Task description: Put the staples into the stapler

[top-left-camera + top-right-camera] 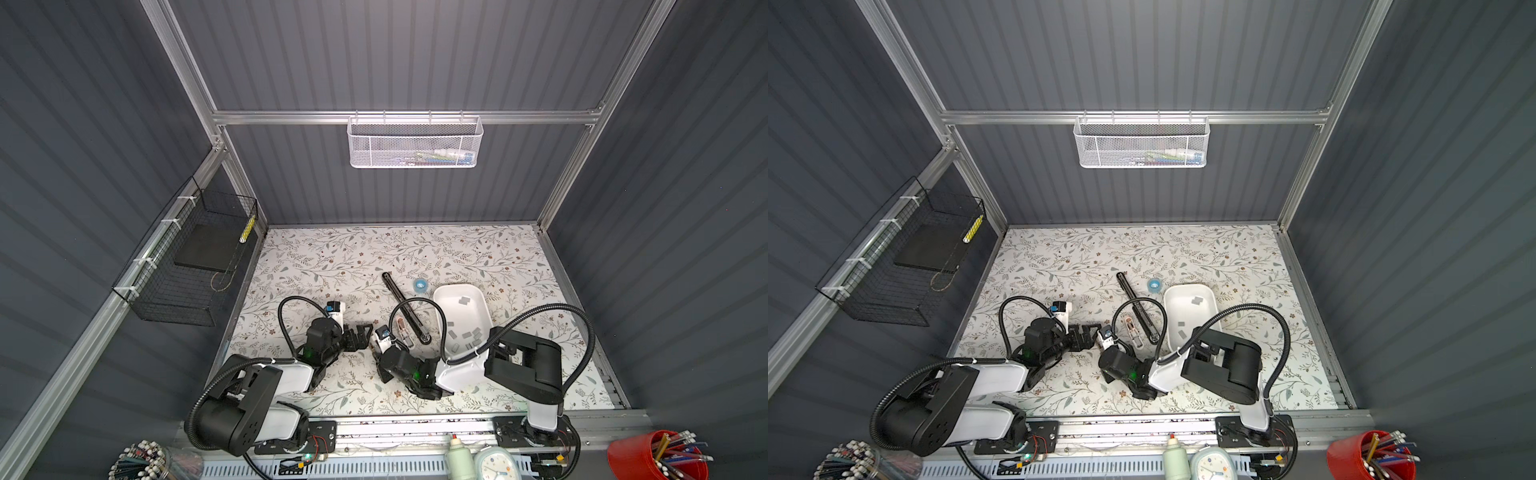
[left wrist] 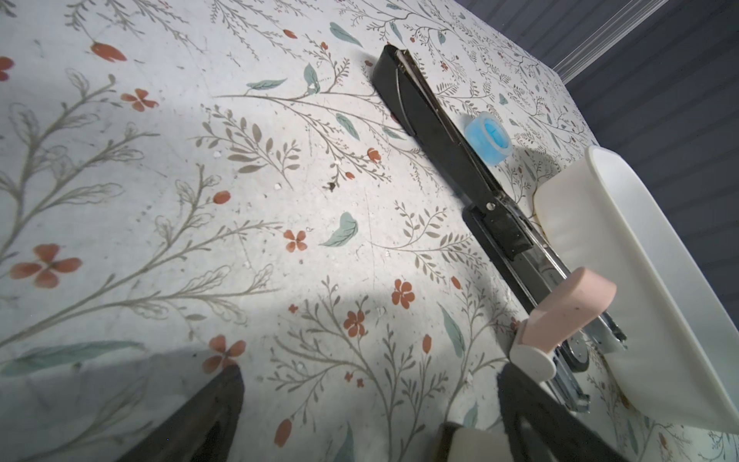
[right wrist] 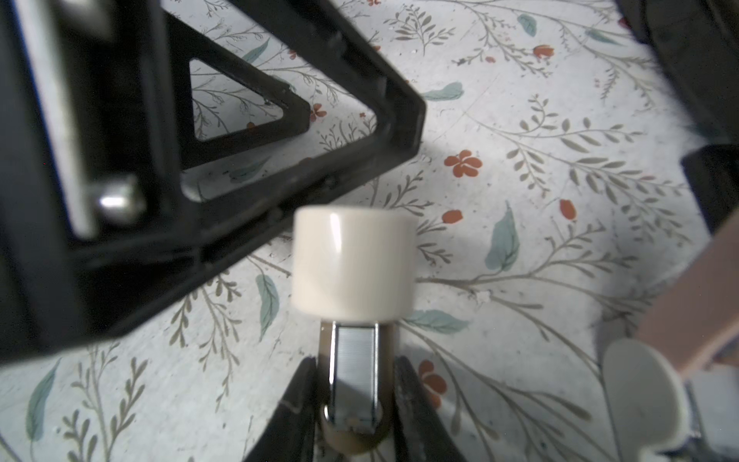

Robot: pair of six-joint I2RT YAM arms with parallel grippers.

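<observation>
The black stapler (image 1: 405, 305) (image 2: 448, 140) lies folded open flat on the floral table, left of the white tray (image 1: 478, 291). Several loose grey staples (image 1: 469, 337) lie in that tray. My right gripper (image 3: 354, 400) is shut on a small cream-and-brown object with a metal channel, low over the table and left of the stapler's near end. A cream rounded block (image 3: 354, 268) forms the object's far end. In both top views its fingers are hidden under the wrist camera (image 1: 382, 334). My left gripper (image 1: 365, 336) (image 2: 370, 376) stands open and empty, close beside the right one.
A pink-and-white object (image 1: 403, 329) (image 2: 568, 308) lies against the stapler's near end. A small blue roll (image 1: 420, 285) (image 2: 488, 138) stands just left of the tray's far end. A black wire basket (image 1: 187, 266) hangs on the left wall, a white mesh basket (image 1: 415, 143) on the back wall.
</observation>
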